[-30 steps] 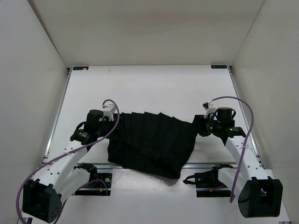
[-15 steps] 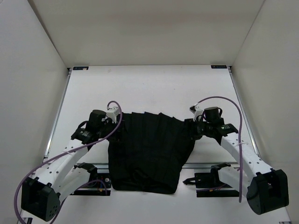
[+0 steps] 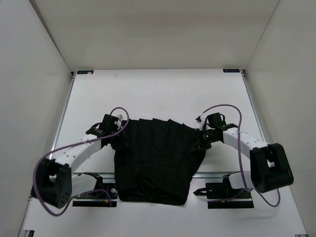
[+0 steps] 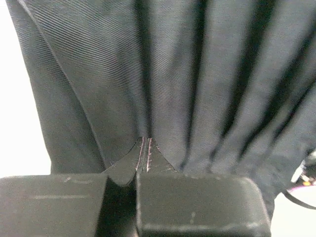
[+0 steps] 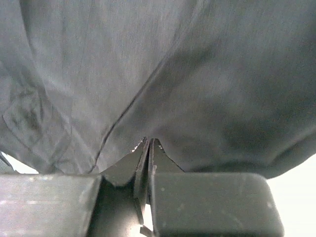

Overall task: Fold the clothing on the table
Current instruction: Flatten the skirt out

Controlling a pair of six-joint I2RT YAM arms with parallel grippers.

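Observation:
The clothing (image 3: pixel 155 158) is a black pleated garment spread mid-table, its near part hanging over the table's (image 3: pixel 158 94) front edge. My left gripper (image 3: pixel 118 134) sits at its far left corner. In the left wrist view the jaws (image 4: pixel 144 143) are pressed together, with pleats of the clothing (image 4: pixel 197 74) running into the tips. My right gripper (image 3: pixel 202 139) is at the far right corner. The right wrist view shows its jaws (image 5: pixel 149 142) shut with a thin layer of the clothing (image 5: pixel 148 64) pinched between them.
A silver rail (image 3: pixel 217 174) runs along the table's near edge, with the arm mounts (image 3: pixel 94 195) below it. White walls enclose the table on three sides. Purple cables (image 3: pixel 232 111) loop over both wrists. Bare white tabletop lies beyond the garment.
Both grippers went from open to shut at the garment's far corners. The garment's near hem dropped lower over the front edge. Both arms swung their elbows forward.

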